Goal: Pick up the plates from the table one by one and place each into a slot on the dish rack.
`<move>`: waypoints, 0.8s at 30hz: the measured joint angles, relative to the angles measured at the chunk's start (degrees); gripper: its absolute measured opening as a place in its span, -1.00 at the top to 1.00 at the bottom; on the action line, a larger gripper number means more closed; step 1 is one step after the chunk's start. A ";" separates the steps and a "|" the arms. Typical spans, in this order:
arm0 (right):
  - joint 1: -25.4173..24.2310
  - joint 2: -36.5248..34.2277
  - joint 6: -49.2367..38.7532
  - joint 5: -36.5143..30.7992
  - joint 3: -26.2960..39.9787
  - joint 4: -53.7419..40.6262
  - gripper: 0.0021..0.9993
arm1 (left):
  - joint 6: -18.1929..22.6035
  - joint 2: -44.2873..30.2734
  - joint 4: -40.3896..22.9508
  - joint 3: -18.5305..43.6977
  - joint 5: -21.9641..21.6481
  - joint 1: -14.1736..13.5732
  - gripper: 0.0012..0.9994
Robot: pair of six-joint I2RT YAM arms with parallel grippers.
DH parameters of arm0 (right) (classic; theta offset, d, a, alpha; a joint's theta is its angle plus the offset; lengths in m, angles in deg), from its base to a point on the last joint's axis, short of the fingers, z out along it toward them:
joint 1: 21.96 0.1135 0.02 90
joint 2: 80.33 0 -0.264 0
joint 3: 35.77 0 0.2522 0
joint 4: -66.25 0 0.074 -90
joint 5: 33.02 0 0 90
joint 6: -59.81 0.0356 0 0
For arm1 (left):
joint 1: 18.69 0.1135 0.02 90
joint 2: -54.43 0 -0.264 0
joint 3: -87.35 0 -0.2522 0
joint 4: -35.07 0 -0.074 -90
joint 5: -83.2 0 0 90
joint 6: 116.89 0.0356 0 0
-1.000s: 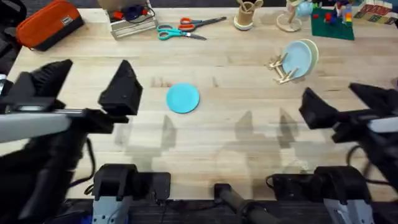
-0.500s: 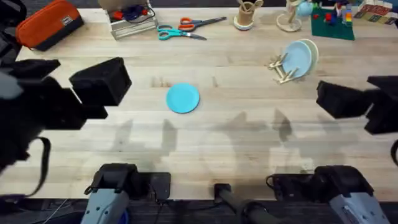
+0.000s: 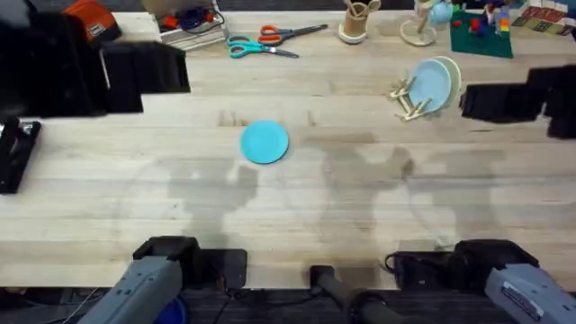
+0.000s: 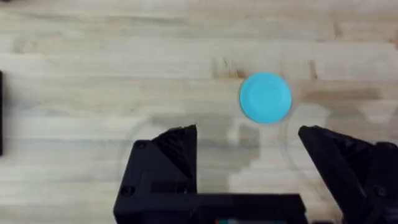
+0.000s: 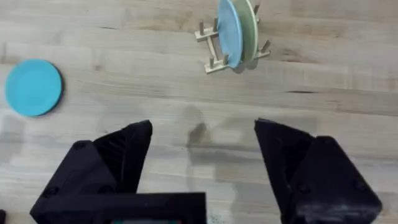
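Both arms have risen and swung toward the far side of the table (image 3: 297,207) since a second ago. Left gripper (image 4: 249,140) fingers are spread, the turquoise plate (image 4: 265,98) just beyond them. Right gripper (image 5: 202,134) fingers are spread too, the dish rack (image 5: 211,46) with two plates (image 5: 233,31) beyond.

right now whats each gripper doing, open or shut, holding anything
Left gripper: open, holding nothing.
Right gripper: open, holding nothing.

Two arms showing grey link shells over black bases, left gripper (image 4: 247,140) and right gripper (image 5: 203,140) wearing matte black, blocky, wedge-shaped fingers (image 5: 124,149)
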 joint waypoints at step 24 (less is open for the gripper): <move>0.00 -14.65 0.00 0.00 16.03 -15.80 -0.99 | 0.02 -16.48 -13.59 11.65 2.94 0.00 -0.99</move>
